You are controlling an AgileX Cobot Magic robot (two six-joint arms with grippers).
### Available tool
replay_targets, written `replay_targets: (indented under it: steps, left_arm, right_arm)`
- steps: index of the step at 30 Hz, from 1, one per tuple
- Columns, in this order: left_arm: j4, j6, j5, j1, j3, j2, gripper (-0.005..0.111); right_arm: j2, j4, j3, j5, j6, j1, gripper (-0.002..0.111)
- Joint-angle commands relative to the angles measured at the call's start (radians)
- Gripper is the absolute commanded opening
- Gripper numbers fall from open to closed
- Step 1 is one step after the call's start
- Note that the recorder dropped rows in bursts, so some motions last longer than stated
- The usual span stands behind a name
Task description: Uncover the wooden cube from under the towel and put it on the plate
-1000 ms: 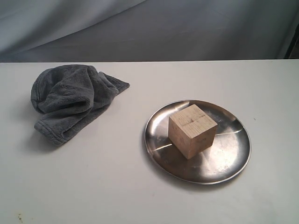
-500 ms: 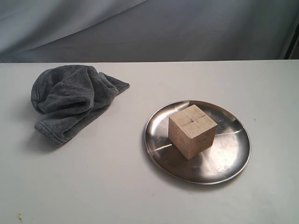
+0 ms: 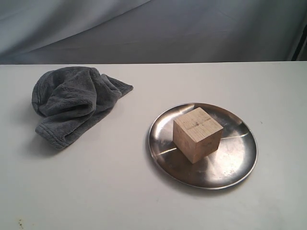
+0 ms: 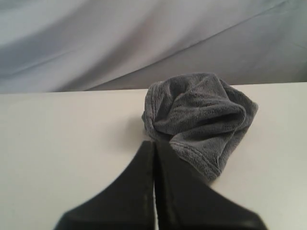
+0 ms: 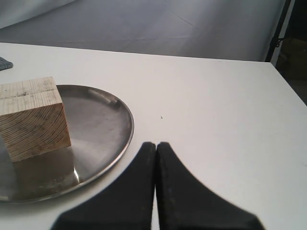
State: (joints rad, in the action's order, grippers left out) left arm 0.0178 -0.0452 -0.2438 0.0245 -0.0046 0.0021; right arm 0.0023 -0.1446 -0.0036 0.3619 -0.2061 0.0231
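Wooden cube (image 3: pixel 197 134) sits on the plate (image 3: pixel 232 160), nearer my right jaws than my left jaws, which face the towel (image 3: pixel 72 103); both pairs pressed together, holding nothing.

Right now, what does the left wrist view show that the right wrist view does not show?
Left wrist view only: the whole crumpled towel, with the shut left pincer near its hem. Right wrist view only: the wooden cube resting on the plate, and the shut right pincer off the rim. Both: the white table and grey backdrop; a grey sliver at the right view's edge may be towel.
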Motion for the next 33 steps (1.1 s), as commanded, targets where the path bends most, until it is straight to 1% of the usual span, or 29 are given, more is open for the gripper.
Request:
replay_targets:
  steps: [1, 11, 13, 33]
  left_arm:
    - [0.010, -0.009, -0.053, -0.003, 0.005, -0.002, 0.001]
    - [0.028, 0.045, -0.055, -0.003, 0.005, -0.002, 0.001]
    - [0.028, 0.019, -0.076, -0.003, 0.005, -0.002, 0.001]
    - [0.028, 0.013, -0.075, -0.003, 0.005, -0.002, 0.001]
  right_arm:
    - [-0.002, 0.002, 0.004, -0.012, 0.000, -0.004, 0.000]
    - [-0.002, 0.002, 0.004, -0.012, 0.000, -0.004, 0.000]
    - [-0.002, 0.002, 0.004, -0.012, 0.000, -0.004, 0.000]
    - [-0.002, 0.002, 0.004, -0.012, 0.000, -0.004, 0.000]
